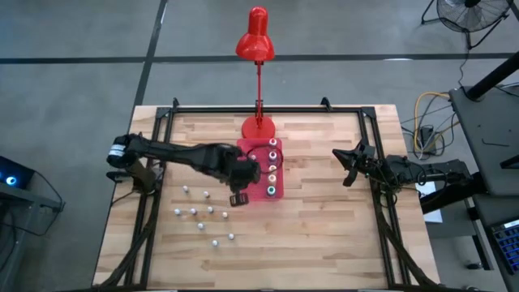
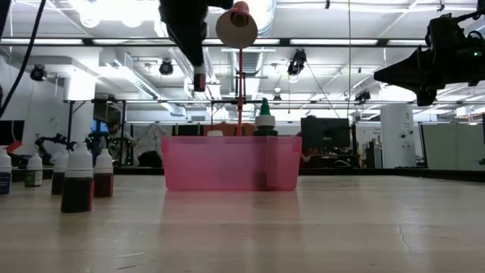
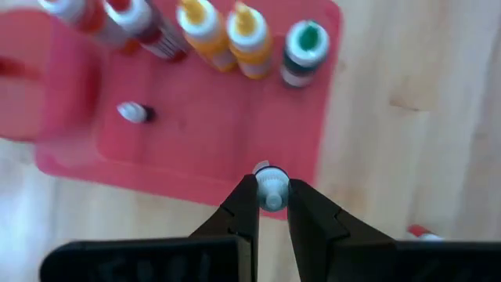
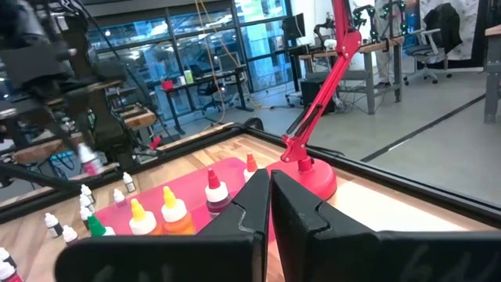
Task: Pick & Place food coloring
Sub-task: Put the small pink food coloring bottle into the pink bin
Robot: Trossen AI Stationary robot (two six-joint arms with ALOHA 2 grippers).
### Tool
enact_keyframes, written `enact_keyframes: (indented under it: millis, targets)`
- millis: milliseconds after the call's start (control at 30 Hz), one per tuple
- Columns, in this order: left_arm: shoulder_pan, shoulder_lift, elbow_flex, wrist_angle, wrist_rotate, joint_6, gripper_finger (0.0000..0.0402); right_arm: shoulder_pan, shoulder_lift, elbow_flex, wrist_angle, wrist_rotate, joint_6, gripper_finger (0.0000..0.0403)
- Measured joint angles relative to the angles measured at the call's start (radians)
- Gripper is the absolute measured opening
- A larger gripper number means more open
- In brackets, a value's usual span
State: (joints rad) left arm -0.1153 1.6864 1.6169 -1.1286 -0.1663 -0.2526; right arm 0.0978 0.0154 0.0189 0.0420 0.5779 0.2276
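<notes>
The left pincer [image 3: 272, 205] grips one small white-capped bottle [image 3: 271, 185] above the near edge of the red tray [image 3: 313, 149]. Inside stand a tiny bottle [image 3: 135, 113] and five bigger bottles [image 3: 252, 41]. The right pincer [image 1: 349, 165], shut and empty, waits over the bench [image 1: 324, 235].

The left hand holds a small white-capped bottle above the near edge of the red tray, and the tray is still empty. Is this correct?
Not quite. The left hand does hold a small white-capped bottle above the edge of the red tray, but the tray is not empty. The left wrist view shows five bigger bottles standing in it and one small bottle standing there.
</notes>
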Motion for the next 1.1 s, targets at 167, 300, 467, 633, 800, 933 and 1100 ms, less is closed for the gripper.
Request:
enact_keyframes:
  millis: [167, 300, 467, 633, 800, 933, 1100]
  targets:
    - [0.091, 0.024, 0.0, 0.03, 0.0, 0.123, 0.0026, 0.0, 0.0, 0.0, 0.0, 0.0, 0.0, 0.0009]
    - [0.161, 0.061, -0.001, 0.065, -0.003, 0.197, 0.0026, 0.0, 0.0, 0.0, 0.0, 0.0, 0.0, 0.0009]
    - [0.227, 0.118, -0.001, 0.118, -0.004, 0.266, 0.0026, 0.0, 0.0, 0.0, 0.0, 0.0, 0.0, 0.0009]
    - [0.275, 0.176, -0.002, 0.126, -0.004, 0.3, 0.0026, 0.0, 0.0, 0.0, 0.0, 0.0, 0.0, 0.0009]
    - [0.299, 0.221, -0.003, 0.174, 0.054, 0.319, 0.0026, 0.0, 0.0, 0.0, 0.0, 0.0, 0.0, 0.0009]
    - [0.3, 0.248, -0.003, 0.179, 0.067, 0.306, 0.0026, 0.0, 0.0, 0.0, 0.0, 0.0, 0.0, 0.0009]
    - [0.3, 0.263, -0.019, 0.19, 0.09, 0.273, 0.0026, 0.0, 0.0, 0.0, 0.0, 0.0, 0.0, 0.0009]
